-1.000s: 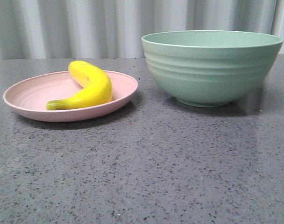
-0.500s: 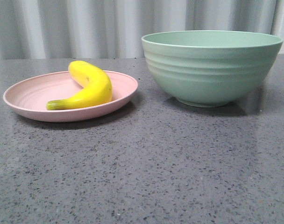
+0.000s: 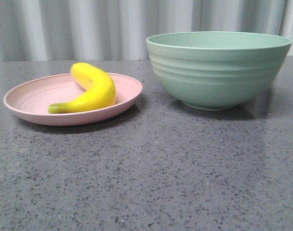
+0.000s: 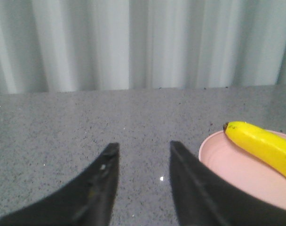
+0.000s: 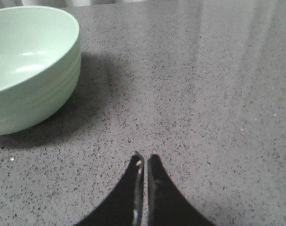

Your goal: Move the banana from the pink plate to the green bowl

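Note:
The yellow banana (image 3: pixel 93 89) lies curved on the pink plate (image 3: pixel 28 98) at the left of the table, its greenish stem toward the front. To the right stands the tall green bowl (image 3: pixel 218 72). In the left wrist view my left gripper (image 4: pixel 143 147) is open over bare table, with the pink plate (image 4: pixel 237 167) and the banana (image 4: pixel 263 146) off to one side of its fingers. My right gripper (image 5: pixel 145 157) is shut on nothing above the table, the green bowl (image 5: pixel 30 66) standing apart from it. Neither gripper shows in the front view.
A grey speckled tabletop (image 3: pixel 151 168) stretches across the front. A pale pleated curtain (image 3: pixel 88 26) hangs behind the table's far edge.

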